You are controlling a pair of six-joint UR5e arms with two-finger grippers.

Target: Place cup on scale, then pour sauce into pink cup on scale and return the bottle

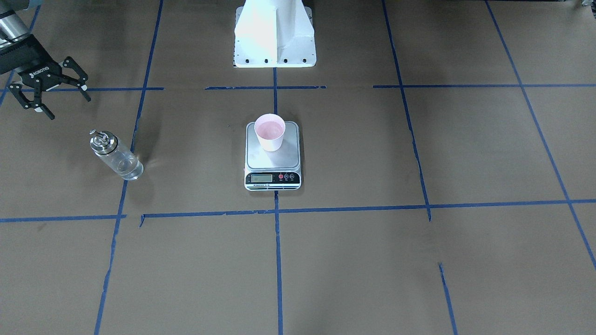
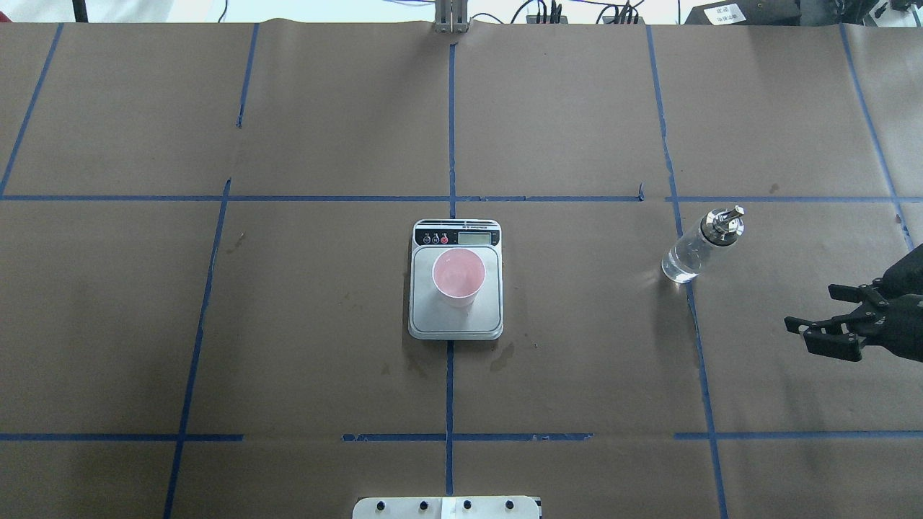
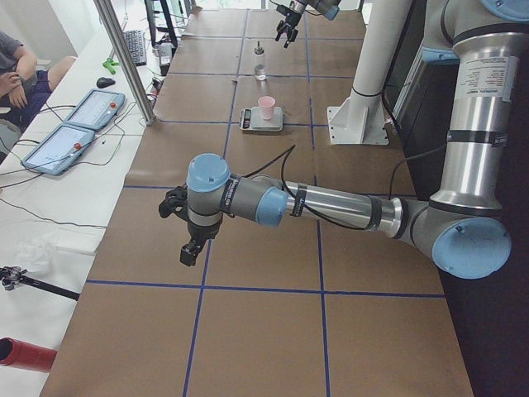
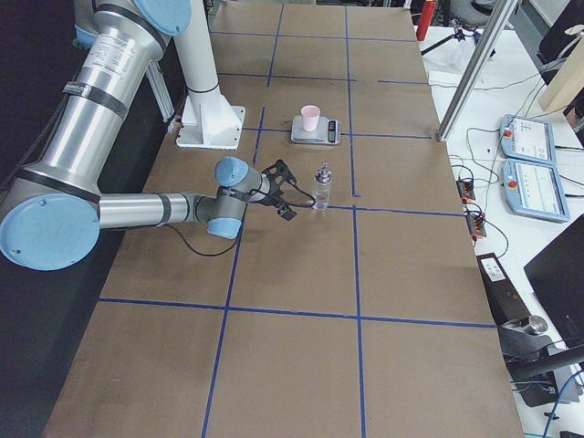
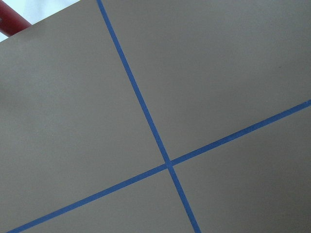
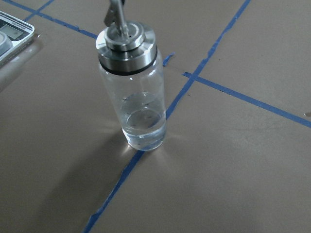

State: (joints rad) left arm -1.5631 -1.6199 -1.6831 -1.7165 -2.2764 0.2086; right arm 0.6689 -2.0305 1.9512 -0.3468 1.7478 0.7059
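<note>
Seen from overhead, the pale pink cup (image 2: pixel 458 277) stands upright on the silver platform of the kitchen scale (image 2: pixel 456 323), a little toward the 12 o'clock side of the platform, where the black strip carries the display and buttons. The scale sits at the middle of the brown paper surface (image 2: pixel 324 324), over a line of blue tape (image 2: pixel 451 130). The glass bottle (image 2: pixel 698 246) stands upright on the surface well apart from the scale, at about 3 o'clock from it, on another tape line. Its silver cap and small spout are at the top, the spout pointing toward roughly 2 o'clock. The right wrist view shows a shallow layer of clear sauce (image 6: pixel 143 127) at the bottom of the bottle. The right gripper (image 2: pixel 809 306) hovers above the surface at about 4 o'clock from the bottle, near it but not touching, with its fingers spread and nothing between them. The left gripper (image 3: pixel 190 251) appears only in the left side view, hanging over bare surface far from the scale, and it is open.
</note>
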